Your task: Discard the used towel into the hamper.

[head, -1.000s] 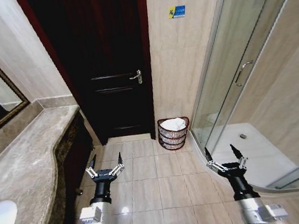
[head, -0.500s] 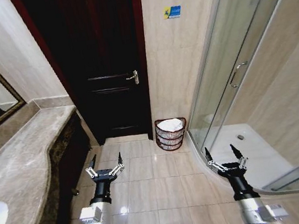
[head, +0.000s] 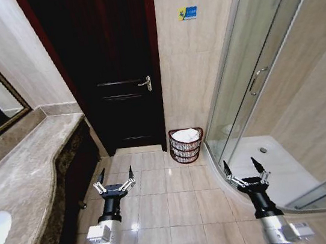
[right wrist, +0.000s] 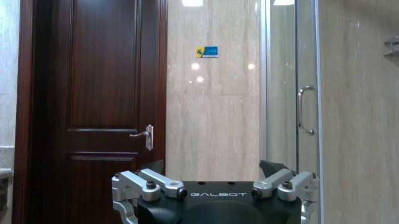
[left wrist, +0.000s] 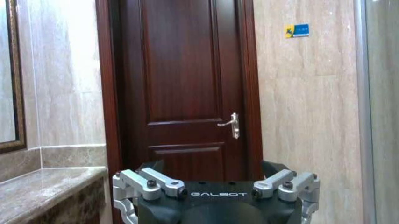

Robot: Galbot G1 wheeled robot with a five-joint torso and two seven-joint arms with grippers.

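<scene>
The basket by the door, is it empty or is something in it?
Not empty. The hamper stands upright on the floor with something white, likely the towel, bunched inside at its rim.

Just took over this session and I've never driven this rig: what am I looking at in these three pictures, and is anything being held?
It is a wheeled robot with two arms, in a bathroom. The wide picture comes from its head, looking down: the left tool and right tool are both open and empty, the left over the tiled floor, the right over the edge of the shower tray. The other two pictures come from cameras on each wrist, facing the dark door. The hamper stands by the wall between door and shower glass, with something white inside, likely the towel. A marble counter runs along the left.
</scene>
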